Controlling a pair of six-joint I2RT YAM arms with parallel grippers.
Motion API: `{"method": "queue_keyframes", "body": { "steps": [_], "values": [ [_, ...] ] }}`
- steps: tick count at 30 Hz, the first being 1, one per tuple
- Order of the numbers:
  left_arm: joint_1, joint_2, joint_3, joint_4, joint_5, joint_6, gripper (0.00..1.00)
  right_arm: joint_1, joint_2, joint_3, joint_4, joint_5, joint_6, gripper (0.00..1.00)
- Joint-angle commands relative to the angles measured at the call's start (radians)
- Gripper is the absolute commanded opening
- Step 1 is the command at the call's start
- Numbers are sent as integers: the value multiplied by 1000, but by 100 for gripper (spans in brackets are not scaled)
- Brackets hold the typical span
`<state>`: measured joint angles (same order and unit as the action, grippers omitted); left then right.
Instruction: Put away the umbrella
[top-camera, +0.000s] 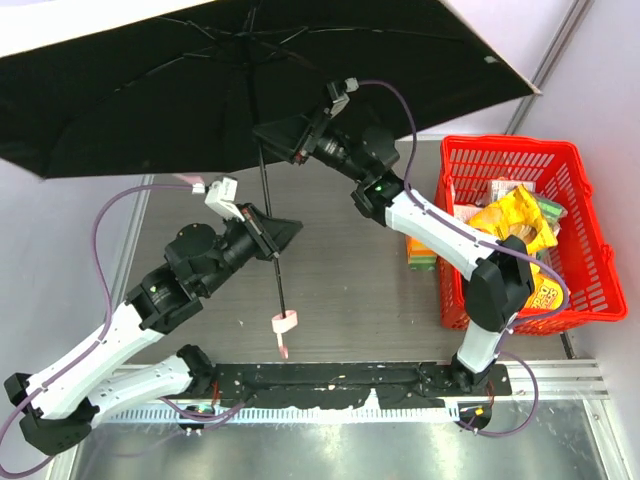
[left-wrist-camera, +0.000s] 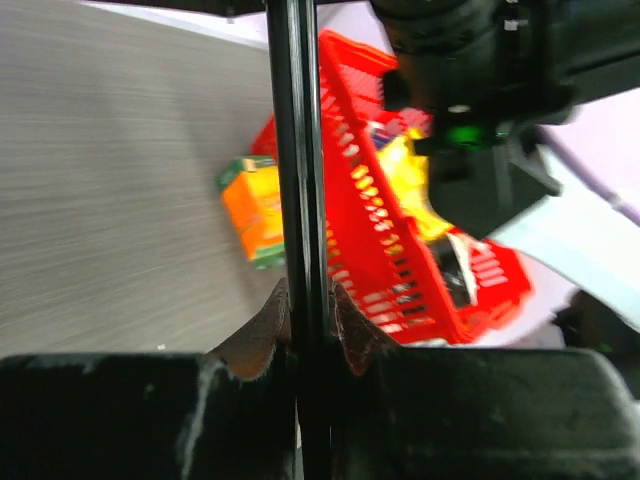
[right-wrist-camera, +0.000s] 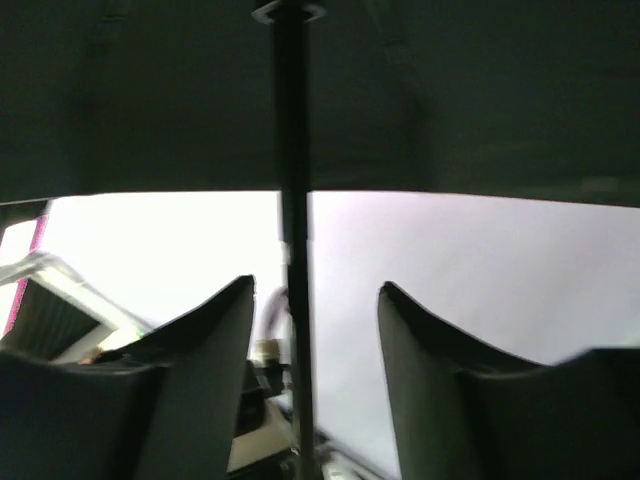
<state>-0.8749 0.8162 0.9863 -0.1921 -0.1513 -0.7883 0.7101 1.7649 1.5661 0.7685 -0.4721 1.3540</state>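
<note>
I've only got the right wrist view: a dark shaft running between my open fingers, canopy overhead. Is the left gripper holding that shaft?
Observer: Yes. The left gripper is shut on the shaft of the umbrella; the left wrist view shows both fingers pressed against it.
Operator: Which side of my right gripper is it on?
Observer: The handle side. In the top view it grips the shaft between the right gripper and the pink handle.
Operator: Anything nearby to mind?
Observer: A red basket holding snack packs sits on the right side of the table.
</note>
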Motion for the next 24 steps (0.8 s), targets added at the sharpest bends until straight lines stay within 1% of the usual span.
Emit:
{"method": "queue_keyframes", "body": {
  "steps": [1,2,3,4,5,6,7,12,15,17,19,21,24],
  "values": [
    [5,-6,84,-98,-189,87,0,2,-73,136,-455,174,-346,64],
    [4,-6,81,-90,-186,87,0,2,-53,165,-510,188,-367,66],
    [1,-3,83,-92,-188,93,0,3,-38,236,-552,211,-407,67],
    [-1,-3,87,-102,-194,98,0,2,-1,271,-607,216,-423,68],
    [-3,0,91,-115,-206,100,0,2,19,349,-635,214,-440,68],
    [-3,0,91,-119,-215,101,0,6,48,379,-671,216,-444,68],
    [-3,-2,86,-119,-221,107,0,8,63,428,-682,227,-446,68],
    [-3,6,83,-106,-228,129,0,11,117,504,-672,271,-432,70],
    [-3,5,72,-80,-217,130,0,11,156,557,-716,315,-423,70],
    [-4,9,72,-70,-212,132,0,8,180,586,-727,325,-397,69],
    [-4,12,72,-73,-211,132,0,8,202,629,-759,352,-375,65],
    [-3,15,71,-72,-211,132,0,12,209,634,-747,383,-360,54],
    [-4,17,66,-73,-215,133,0,12,219,646,-730,417,-357,53]
  ]
}}
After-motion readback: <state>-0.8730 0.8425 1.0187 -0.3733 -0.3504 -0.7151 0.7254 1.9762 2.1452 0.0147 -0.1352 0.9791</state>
